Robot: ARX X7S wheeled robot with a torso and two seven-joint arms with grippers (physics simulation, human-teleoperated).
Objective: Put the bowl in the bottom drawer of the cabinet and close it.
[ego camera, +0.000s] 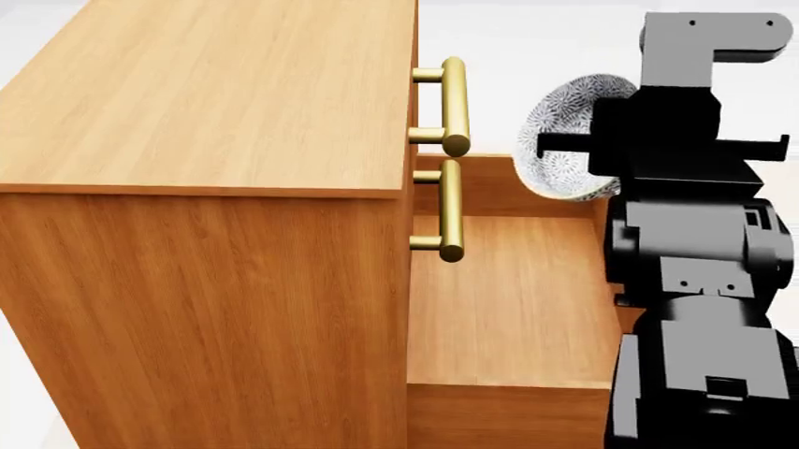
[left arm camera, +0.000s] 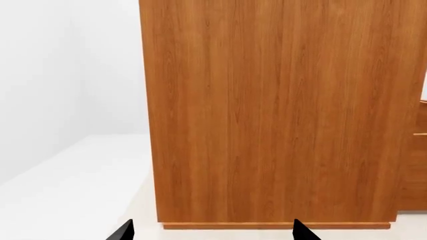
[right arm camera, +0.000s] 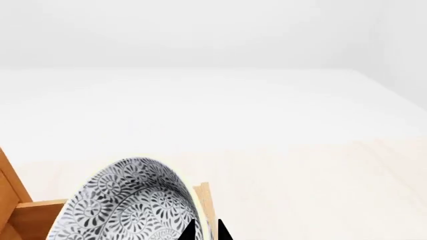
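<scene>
The cabinet (ego camera: 212,103) fills the left of the head view, with its two upper brass handles (ego camera: 455,103) closed against the front. The bottom drawer (ego camera: 512,299) is pulled out, its wooden floor bare. Above the drawer's far side hangs the speckled bowl (ego camera: 562,140), tilted on edge. In the right wrist view my right gripper (right arm camera: 205,233) is shut on the bowl's (right arm camera: 127,205) rim, over the drawer's wall (right arm camera: 203,197). My left gripper (left arm camera: 213,234) is open and holds nothing. It faces the cabinet's plain side panel (left arm camera: 267,115) low down and does not show in the head view.
My right arm (ego camera: 693,281) covers the drawer's outer end and front in the head view. Pale floor (right arm camera: 300,165) spreads beyond the drawer, and white floor (left arm camera: 73,175) lies beside the cabinet. A strip of the open drawer's side (left arm camera: 415,170) shows past the cabinet's edge.
</scene>
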